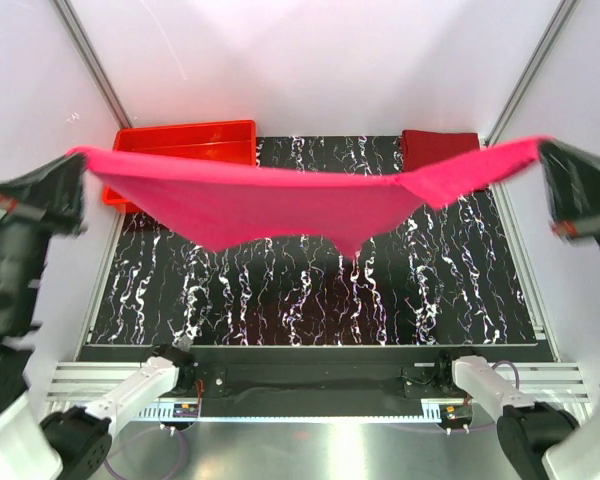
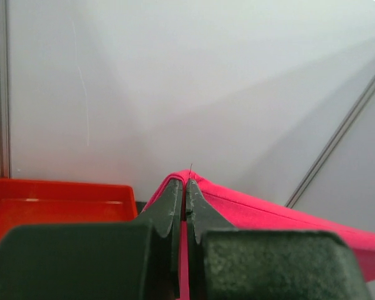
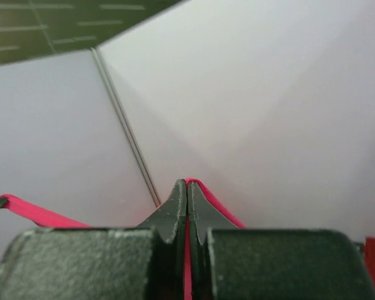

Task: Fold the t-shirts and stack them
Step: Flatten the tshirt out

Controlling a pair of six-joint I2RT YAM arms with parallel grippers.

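Observation:
The magenta-pink t-shirt (image 1: 280, 200) hangs stretched in the air across the whole table, sagging in the middle. My left gripper (image 1: 78, 158) is shut on its left corner, high at the left wall. My right gripper (image 1: 542, 148) is shut on its right corner, high at the right wall. In the left wrist view the jaws of the left gripper (image 2: 186, 185) pinch the pink t-shirt (image 2: 269, 215). The right wrist view likewise shows the right gripper (image 3: 187, 185) pinching pink cloth (image 3: 215, 200). The maroon t-shirt (image 1: 435, 146) lies folded at the back right of the mat.
A red plastic tray (image 1: 190, 140) stands at the back left, partly hidden by the hanging shirt, and shows also in the left wrist view (image 2: 50, 206). A black marbled mat (image 1: 310, 290) covers the table. White walls with metal posts close in both sides.

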